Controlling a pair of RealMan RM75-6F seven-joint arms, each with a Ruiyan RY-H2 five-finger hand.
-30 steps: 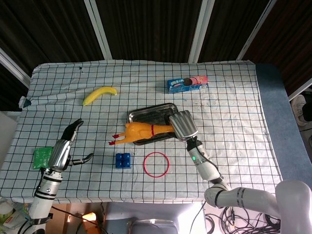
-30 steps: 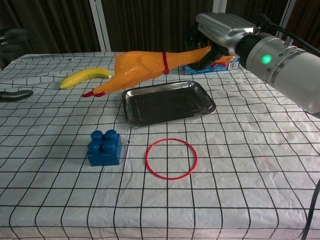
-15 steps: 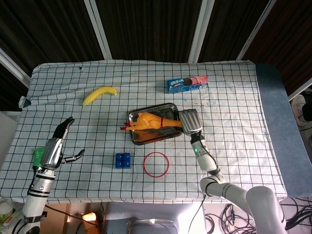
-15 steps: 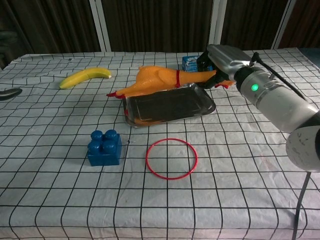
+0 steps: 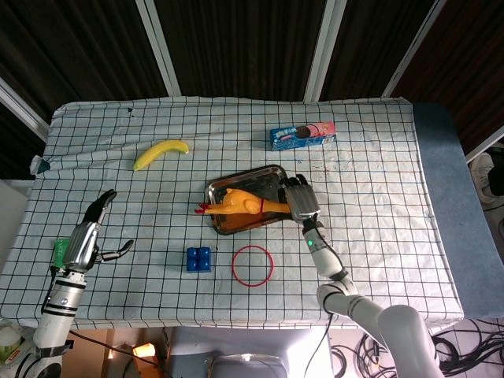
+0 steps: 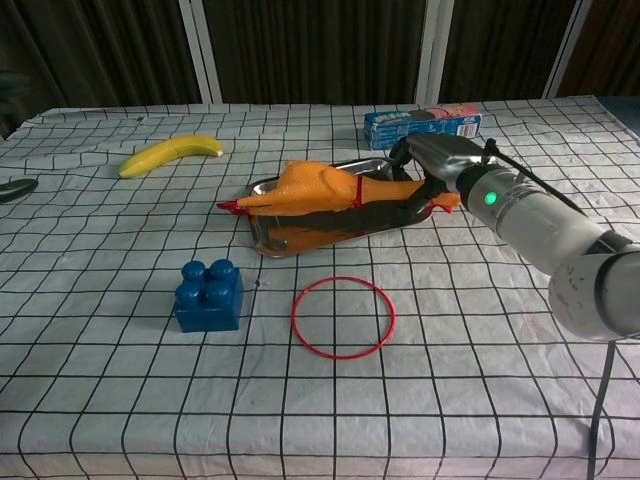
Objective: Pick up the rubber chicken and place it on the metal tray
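Probably a lab; checkered tablecloth (image 5: 378, 150), dark curtains (image 6: 310, 50).

Tray: my right hand (image 6: 430, 170) and the yellow rubber chicken (image 6: 320, 188) fill the shiny metal tray (image 6: 262, 240), blocking passage straight over it.
Front: the thin red ring (image 6: 342, 316) and the blue toy brick (image 6: 208, 294) lie near the tray's front edge, with bare checked counter (image 6: 120, 400) between and in front of them.
Back: the blue biscuit box (image 6: 422, 124) sits just behind my right hand.
Left: the yellow banana (image 6: 172, 154) lies well apart; my left hand (image 5: 88, 236) has bare cloth around it, with a green packet (image 5: 61, 253) just beside it.
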